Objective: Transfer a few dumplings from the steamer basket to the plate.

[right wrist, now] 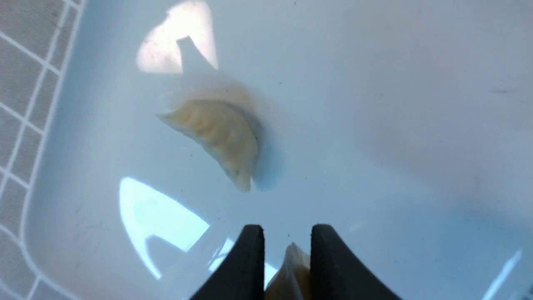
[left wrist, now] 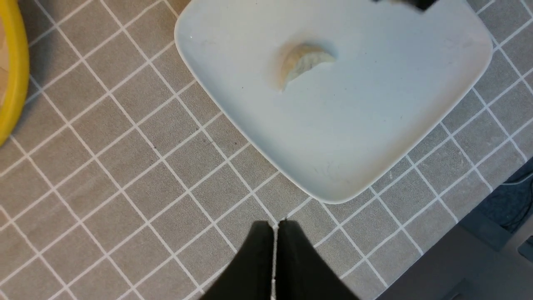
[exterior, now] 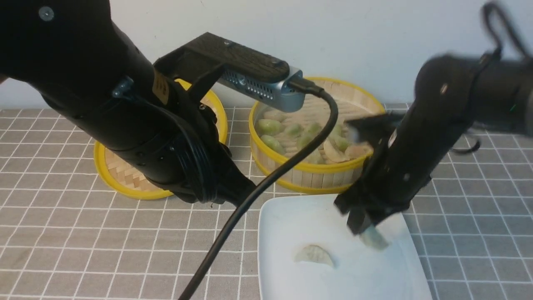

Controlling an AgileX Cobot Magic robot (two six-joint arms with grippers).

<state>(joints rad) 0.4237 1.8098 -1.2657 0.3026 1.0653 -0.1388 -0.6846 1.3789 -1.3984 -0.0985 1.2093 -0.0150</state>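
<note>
Nearest the camera, the robot's left arm (exterior: 137, 104) looms over the tiled table (exterior: 125, 246), its fingers (left wrist: 262, 237) clenched on nothing. Over the white plate (exterior: 329, 266), the right fingers (right wrist: 250, 254) grip one pale dumpling (exterior: 373, 238); another dumpling (exterior: 314, 255) lies on the plate. Behind, more dumplings (exterior: 306, 135) sit in the steamer basket (exterior: 318, 175).

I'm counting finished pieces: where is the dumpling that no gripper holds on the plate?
In the front view, it lies on the plate, left of the right gripper.
</note>
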